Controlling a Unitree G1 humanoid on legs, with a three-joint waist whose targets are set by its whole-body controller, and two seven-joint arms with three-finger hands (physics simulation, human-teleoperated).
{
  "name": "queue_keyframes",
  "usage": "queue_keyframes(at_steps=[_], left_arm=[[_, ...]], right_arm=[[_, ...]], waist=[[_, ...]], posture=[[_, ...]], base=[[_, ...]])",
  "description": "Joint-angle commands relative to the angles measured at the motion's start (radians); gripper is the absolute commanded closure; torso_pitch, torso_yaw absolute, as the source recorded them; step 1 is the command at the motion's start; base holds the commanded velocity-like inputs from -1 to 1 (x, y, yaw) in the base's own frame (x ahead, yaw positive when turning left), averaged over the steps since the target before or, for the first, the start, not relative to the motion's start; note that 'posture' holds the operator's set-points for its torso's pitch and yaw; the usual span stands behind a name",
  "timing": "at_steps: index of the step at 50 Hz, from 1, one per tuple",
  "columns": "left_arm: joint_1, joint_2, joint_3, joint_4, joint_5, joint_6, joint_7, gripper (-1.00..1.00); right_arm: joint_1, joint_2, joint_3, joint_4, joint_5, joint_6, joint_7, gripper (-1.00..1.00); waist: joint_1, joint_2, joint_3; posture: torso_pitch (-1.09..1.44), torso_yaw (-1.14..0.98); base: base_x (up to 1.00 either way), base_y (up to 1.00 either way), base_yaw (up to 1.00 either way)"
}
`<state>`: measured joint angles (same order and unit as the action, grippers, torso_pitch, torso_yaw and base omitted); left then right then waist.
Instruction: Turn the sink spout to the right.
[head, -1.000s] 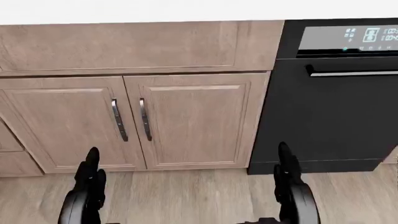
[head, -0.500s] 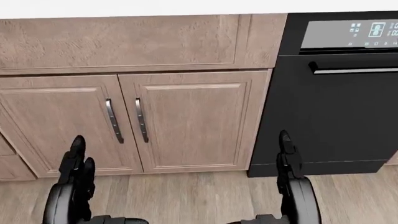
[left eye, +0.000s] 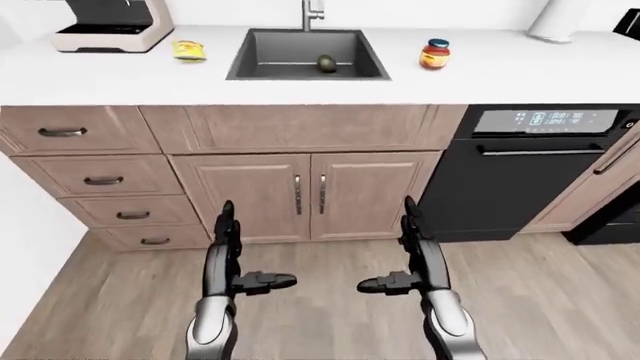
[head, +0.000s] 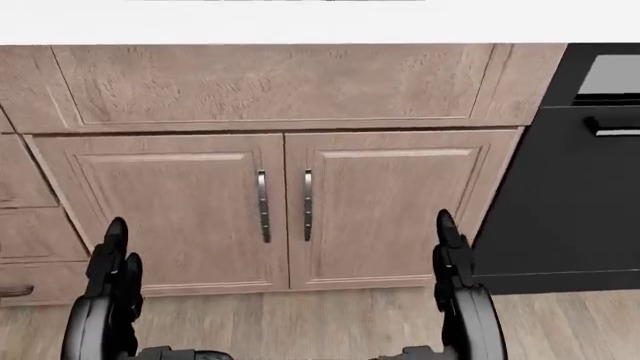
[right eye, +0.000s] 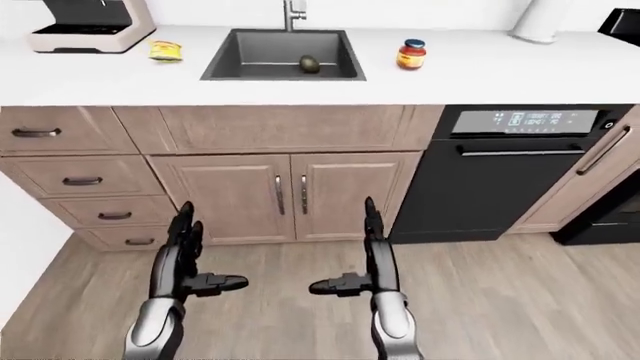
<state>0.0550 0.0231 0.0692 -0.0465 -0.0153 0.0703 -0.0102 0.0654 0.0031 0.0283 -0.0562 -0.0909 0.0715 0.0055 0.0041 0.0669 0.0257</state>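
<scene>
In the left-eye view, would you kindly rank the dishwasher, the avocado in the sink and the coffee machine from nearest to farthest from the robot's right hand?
1. The dishwasher, just right of and above the right hand.
2. The avocado, up in the sink basin, near the view's top centre.
3. The coffee machine, on the counter at the view's top left corner.

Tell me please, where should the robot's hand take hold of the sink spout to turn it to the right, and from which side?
Only the upright base of the spout shows at the view's top, above the sink; its arm is cut off. Probably grip that arm, coming from its left, and push rightward. Both hands hang open, low before the cabinet doors.
</scene>
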Motion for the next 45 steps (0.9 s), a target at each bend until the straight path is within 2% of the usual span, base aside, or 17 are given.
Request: queue_keyframes(at_steps=[1,6,11,12,16,19,22,27,32,36,38,39,40,45], left_arm=[[-0.018,-0.002,-0.011,-0.042,-0.003,-0.030,-0.009,-1.00],[-0.017,-0.002,-0.007,-0.046,-0.005,-0.027,-0.010,-1.00],[-0.039,0.003,-0.005,-0.047,-0.045,0.030,-0.044,-1.00],[-0.083,0.014,0.022,-0.032,-0.063,0.059,-0.036,-1.00],[-0.210,0.061,0.060,-0.087,-0.088,0.233,-0.027,-1.00],[-0.340,0.098,0.075,-0.061,-0.086,0.328,0.003,-1.00],[-0.444,0.122,0.058,0.002,-0.051,0.372,0.020,-1.00],[-0.611,0.157,0.070,0.105,-0.040,0.430,0.037,-1.00],[-0.729,0.195,0.087,0.232,-0.057,0.432,0.063,-1.00],[-0.821,0.232,0.092,0.312,-0.060,0.440,0.081,-1.00],[-0.885,0.261,0.106,0.385,-0.064,0.435,0.088,-1.00],[-0.914,0.276,0.111,0.415,-0.067,0.434,0.091,-1.00],[-0.927,0.286,0.113,0.425,-0.073,0.438,0.092,-1.00],[-0.949,0.326,0.125,0.326,-0.100,0.530,0.106,-1.00]], right_arm=[[-0.016,-0.005,-0.012,-0.037,0.007,-0.037,-0.007,-1.00],[-0.028,-0.005,-0.007,-0.019,0.015,-0.014,0.004,-1.00],[-0.062,-0.017,-0.041,0.026,0.030,0.002,-0.006,-1.00],[-0.084,-0.024,-0.073,0.020,0.059,0.025,-0.006,-1.00],[-0.202,-0.069,-0.112,-0.080,0.063,0.224,0.007,-1.00],[-0.340,-0.118,-0.152,0.023,0.070,0.272,0.017,-1.00],[-0.431,-0.148,-0.162,0.039,0.089,0.345,0.034,-1.00],[-0.596,-0.206,-0.181,0.111,0.122,0.437,0.065,-1.00],[-0.729,-0.258,-0.192,0.189,0.135,0.483,0.072,-1.00],[-0.824,-0.300,-0.198,0.301,0.143,0.478,0.084,-1.00],[-0.860,-0.320,-0.200,0.279,0.143,0.529,0.084,-1.00],[-0.874,-0.328,-0.199,0.253,0.142,0.562,0.083,-1.00],[-0.894,-0.337,-0.199,0.233,0.143,0.599,0.085,-1.00],[-0.922,-0.345,-0.199,0.186,0.135,0.656,0.086,-1.00]], waist=[[-0.002,-0.001,-0.016],[0.004,-0.017,-0.026],[0.013,-0.021,-0.030],[0.015,-0.023,-0.030],[0.021,-0.027,-0.034],[0.019,-0.029,-0.033],[0.017,-0.029,-0.040],[0.013,-0.028,-0.046],[0.010,-0.038,-0.038],[0.012,-0.062,-0.027],[0.016,-0.094,-0.024],[0.020,-0.122,-0.028],[0.025,-0.097,-0.021],[0.003,-0.071,-0.026]], posture=[[0.00,0.00],[0.00,0.00],[0.00,0.00],[0.00,0.00],[0.00,0.00],[0.00,0.00],[0.00,0.00],[0.00,0.00],[0.00,0.00],[0.00,0.00],[0.00,0.00],[0.00,0.00],[0.00,0.00],[0.00,0.00]], base=[[0.00,0.00,0.00],[0.00,0.00,0.00],[0.00,0.00,0.00],[0.00,0.00,0.00],[0.00,0.00,0.00],[0.00,0.00,0.00],[0.00,0.00,0.00],[0.00,0.00,0.00],[0.00,0.00,0.00],[0.00,0.00,0.00],[0.00,0.00,0.00],[0.00,0.00,0.00],[0.00,0.00,0.00],[0.00,0.00,0.00]])
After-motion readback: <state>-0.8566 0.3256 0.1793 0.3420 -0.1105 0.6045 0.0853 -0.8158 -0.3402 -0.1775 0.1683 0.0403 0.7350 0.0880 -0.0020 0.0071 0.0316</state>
